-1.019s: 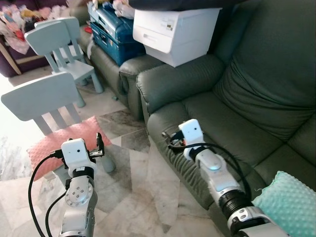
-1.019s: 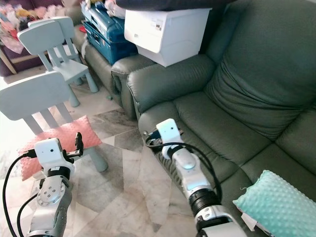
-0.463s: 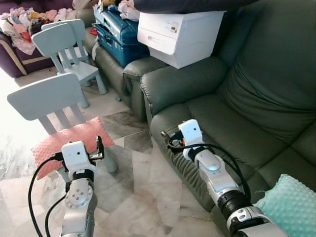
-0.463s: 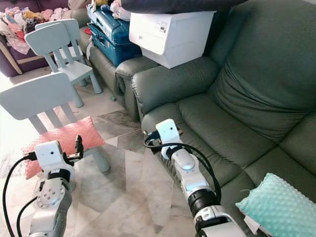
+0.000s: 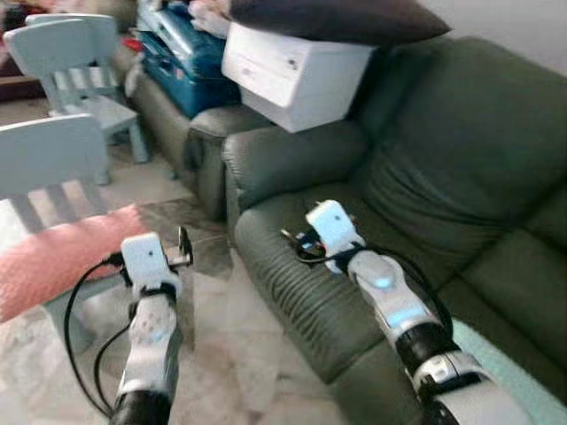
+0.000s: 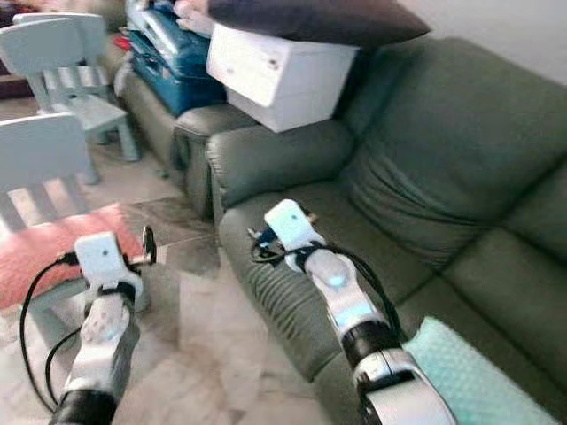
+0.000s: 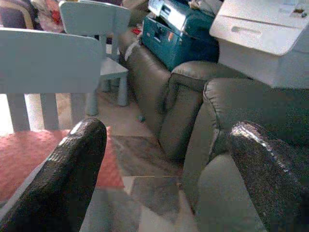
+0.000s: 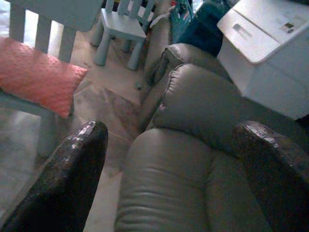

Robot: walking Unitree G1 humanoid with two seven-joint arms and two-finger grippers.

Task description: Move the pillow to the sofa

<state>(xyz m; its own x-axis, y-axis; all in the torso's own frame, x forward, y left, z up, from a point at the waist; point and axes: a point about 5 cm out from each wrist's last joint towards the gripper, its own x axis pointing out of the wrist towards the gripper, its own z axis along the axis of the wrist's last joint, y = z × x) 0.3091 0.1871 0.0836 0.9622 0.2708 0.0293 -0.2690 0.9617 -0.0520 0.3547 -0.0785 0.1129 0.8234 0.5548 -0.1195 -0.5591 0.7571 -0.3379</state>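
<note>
The pink pillow (image 5: 55, 259) lies on the seat of a pale blue child's chair (image 5: 49, 159), on the robot's left and apart from the dark green sofa (image 5: 425, 195). The left gripper (image 7: 164, 179) hovers above the marble floor (image 5: 239, 354) near that chair, its 2 fingers spread wide with nothing between them. The right gripper (image 8: 169, 174) hangs over the sofa's front seat edge, fingers likewise parted and empty, with a white storage box on the armrest beyond.
</note>
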